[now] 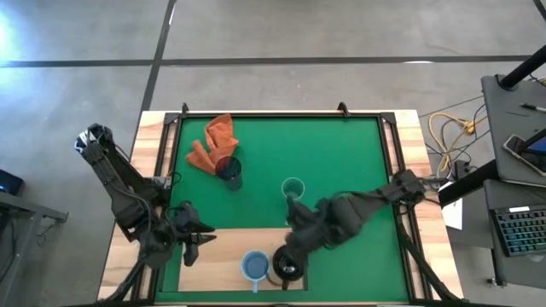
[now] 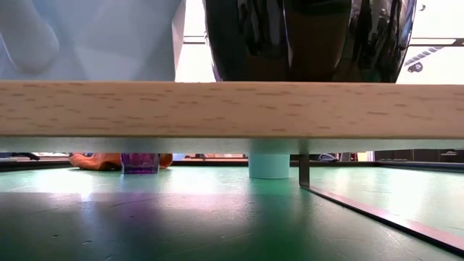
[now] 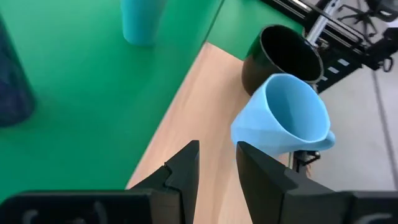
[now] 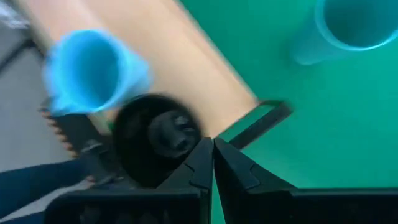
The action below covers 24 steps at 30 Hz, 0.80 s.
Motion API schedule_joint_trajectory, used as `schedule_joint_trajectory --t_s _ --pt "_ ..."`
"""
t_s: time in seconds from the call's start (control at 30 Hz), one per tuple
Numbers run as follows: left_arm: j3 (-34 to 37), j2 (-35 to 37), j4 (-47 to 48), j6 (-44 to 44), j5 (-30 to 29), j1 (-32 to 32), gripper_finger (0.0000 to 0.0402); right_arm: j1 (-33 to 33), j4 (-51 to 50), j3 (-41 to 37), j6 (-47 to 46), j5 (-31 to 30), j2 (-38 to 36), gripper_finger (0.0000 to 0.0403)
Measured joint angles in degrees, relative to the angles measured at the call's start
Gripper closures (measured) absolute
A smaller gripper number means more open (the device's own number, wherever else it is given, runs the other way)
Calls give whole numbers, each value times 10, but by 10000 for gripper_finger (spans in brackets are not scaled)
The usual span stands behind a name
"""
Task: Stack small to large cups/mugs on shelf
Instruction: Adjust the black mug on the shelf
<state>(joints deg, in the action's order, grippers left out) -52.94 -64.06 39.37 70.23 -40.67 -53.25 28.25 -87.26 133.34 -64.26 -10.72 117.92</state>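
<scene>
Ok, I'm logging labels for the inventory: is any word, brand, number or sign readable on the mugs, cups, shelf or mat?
None can be read.
Black mug, blue mug, teal cup, purple cup, shelf and mat: no print shows.

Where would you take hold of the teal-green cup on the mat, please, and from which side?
Grip the teal-green cup across its open rim or upper wall, coming straight down from above. It stands upright and alone on the green mat, has no visible handle, and has clear space around it. The right gripper, over the black mug, is nearest.
</scene>
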Motion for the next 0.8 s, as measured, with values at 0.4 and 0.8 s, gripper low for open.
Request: schedule_joint_trajectory --t_s 0.4,0.8 --pt "38 26 -65 -34 14 0 309 182 -27 -60 -373 -54 -48 394" --pt "38 49 -64 -31 17 0 309 184 121 -287 -628 -132 -48 394"
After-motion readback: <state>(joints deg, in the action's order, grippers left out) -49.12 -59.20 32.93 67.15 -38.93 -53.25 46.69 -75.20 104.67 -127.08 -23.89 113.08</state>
